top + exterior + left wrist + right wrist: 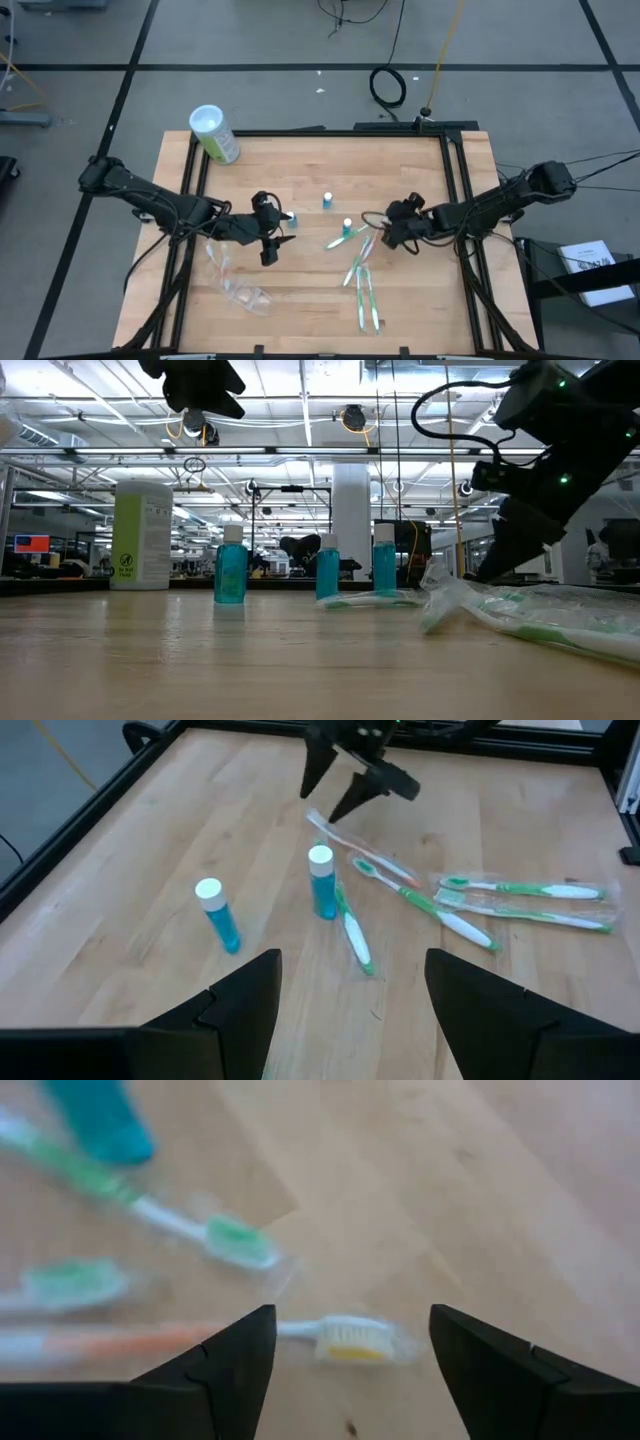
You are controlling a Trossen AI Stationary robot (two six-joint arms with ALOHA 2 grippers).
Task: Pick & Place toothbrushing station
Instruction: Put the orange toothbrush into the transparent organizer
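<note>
Right tool (pixel 345 1345): you have it part open over the orange brush (pixel 345 1338), holding nothing.
Left tool (pixel 350 995): open, empty.
Left to do: the rest; the holder (pixel 240 290) has toothbrushes in it.

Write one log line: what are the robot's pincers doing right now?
right pincer: open, low over orange toothbrush | left pincer: open, holding nothing, near white-capped tubes | clear holder: has toothbrushes in it
</note>
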